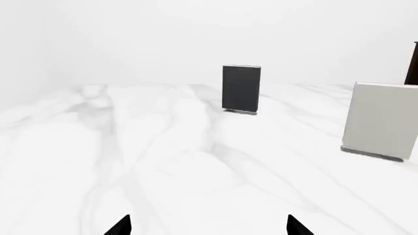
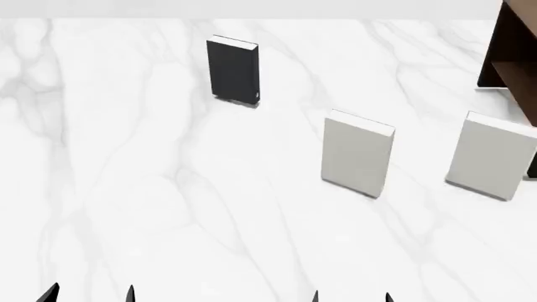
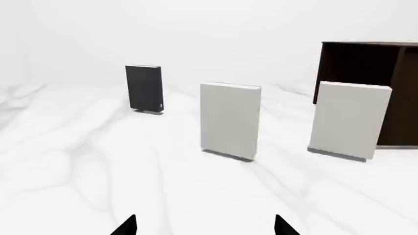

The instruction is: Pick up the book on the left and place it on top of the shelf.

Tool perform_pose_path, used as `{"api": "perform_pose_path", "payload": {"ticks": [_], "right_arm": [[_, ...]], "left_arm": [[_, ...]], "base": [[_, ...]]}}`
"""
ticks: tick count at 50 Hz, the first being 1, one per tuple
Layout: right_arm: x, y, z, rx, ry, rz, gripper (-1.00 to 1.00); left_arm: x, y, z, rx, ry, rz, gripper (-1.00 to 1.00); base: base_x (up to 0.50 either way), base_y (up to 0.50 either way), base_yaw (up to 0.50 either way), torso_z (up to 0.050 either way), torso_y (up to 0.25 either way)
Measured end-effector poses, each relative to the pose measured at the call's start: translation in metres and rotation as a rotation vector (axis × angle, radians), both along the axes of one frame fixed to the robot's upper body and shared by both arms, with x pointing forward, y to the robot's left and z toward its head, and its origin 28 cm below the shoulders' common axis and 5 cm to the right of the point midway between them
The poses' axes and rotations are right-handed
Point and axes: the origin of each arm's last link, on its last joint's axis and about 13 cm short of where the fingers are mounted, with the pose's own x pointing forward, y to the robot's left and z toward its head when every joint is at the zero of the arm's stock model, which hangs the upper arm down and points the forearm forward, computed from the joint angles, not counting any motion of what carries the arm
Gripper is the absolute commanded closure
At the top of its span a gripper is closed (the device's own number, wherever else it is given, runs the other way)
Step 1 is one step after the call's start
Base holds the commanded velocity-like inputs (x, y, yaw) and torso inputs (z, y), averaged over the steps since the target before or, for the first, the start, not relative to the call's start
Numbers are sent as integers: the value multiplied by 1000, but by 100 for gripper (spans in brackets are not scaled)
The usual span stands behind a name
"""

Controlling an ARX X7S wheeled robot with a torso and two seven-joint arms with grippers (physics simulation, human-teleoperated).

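Note:
The book (image 2: 232, 69), thin and black with a small white mark near its lower corner, stands upright far back on the white marble surface; it also shows as book (image 1: 241, 88) and book (image 3: 144, 88). The dark brown shelf (image 2: 512, 53) is at the far right, also seen as shelf (image 3: 365, 83). My left gripper (image 2: 90, 294) is open low at the near edge, far short of the book, with nothing between its fingertips. My right gripper (image 2: 351, 297) is open too, empty, near the front edge.
Two larger pale grey-white books stand upright: one in the middle (image 2: 358, 153) and one to the right (image 2: 492, 155) just in front of the shelf. The marble tabletop (image 2: 151, 189) stretches between the grippers and the books.

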Motion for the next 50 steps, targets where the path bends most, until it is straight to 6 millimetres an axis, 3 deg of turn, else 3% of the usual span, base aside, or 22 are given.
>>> {"api": "perform_pose_path", "payload": {"ticks": [27,39,50], "right_arm": [[2,0,-2,-27,2,-11,-100],[2,0,-3,-20,11,-7,-100],[2,-1,-3,-26,5,-15,-100]], "left_arm": [[1,-1,0,18,-5,6,-100],[0,0,-1,23,-12,3,-100],[0,-1,-1,21,-14,-3,-100]], "base": [[0,0,0,0,0],[0,-461,0,0,0],[0,-62,0,0,0]]}}
